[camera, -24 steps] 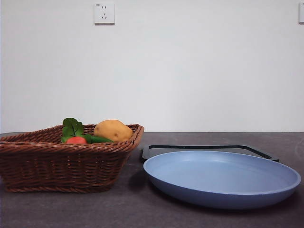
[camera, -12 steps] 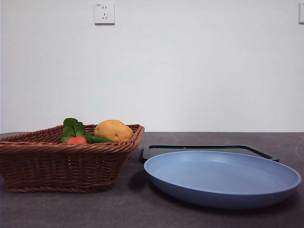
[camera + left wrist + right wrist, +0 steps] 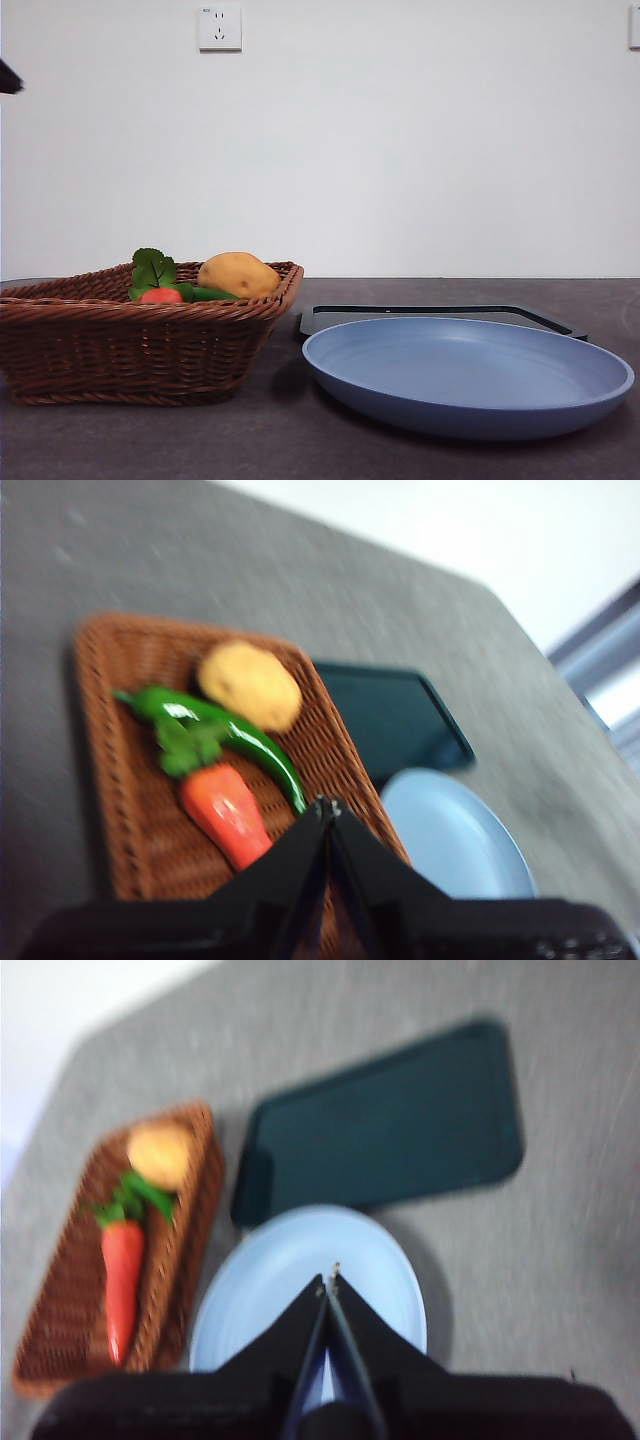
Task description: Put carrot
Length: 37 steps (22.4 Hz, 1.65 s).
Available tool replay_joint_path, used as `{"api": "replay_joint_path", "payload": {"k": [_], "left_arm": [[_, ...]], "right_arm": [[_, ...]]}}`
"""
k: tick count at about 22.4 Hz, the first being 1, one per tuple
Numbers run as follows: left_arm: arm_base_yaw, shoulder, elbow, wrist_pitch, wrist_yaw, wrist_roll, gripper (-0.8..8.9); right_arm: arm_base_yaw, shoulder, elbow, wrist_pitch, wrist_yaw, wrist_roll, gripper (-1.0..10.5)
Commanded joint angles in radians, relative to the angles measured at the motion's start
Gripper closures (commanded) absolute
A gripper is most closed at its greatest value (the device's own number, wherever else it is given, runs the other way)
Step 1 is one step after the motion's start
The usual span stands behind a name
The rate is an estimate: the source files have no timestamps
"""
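Wicker basket point(image 3: 140, 340) sits beside the blue plate point(image 3: 468, 375) on the worktop. Inside the basket, the carrot point(image 3: 226, 813) lies ungrasped; transfer not yet begun. Left claw point(image 3: 327, 805) and right claw point(image 3: 328, 1278) both closed, empty.

Ahead of and well below the left gripper's point(image 3: 328, 810) closed fingertips, the carrot point(image 3: 225, 813) lies uncovered in the basket point(image 3: 100, 780); a green pepper point(image 3: 245, 738) crosses its leaves, with the potato point(image 3: 250, 685) just beyond.

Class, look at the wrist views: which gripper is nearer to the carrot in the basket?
Left. The left gripper hangs shut high up, still well away from the carrot. The right gripper, also shut, hangs short of the blue plate, farther off.
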Motion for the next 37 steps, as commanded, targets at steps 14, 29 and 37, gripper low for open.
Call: {"api": "replay_joint_path", "payload": {"k": [14, 29, 37], "left_arm": [[-0.238, 0.256, 0.160, -0.231, -0.019, 0.183, 5.78], [-0.248, 0.256, 0.160, -0.207, -0.075, 0.173, 5.00], [-0.359, 0.267, 0.160, -0.132, -0.249, 0.135, 4.23]], "right_arm": [[0.056, 0.491, 0.081, -0.128, -0.071, -0.204, 7.3], [0.166, 0.829, 0.081, 0.108, -0.002, -0.098, 9.4], [0.164, 0.573, 0.081, -0.053, 0.004, -0.114, 9.4]]}}
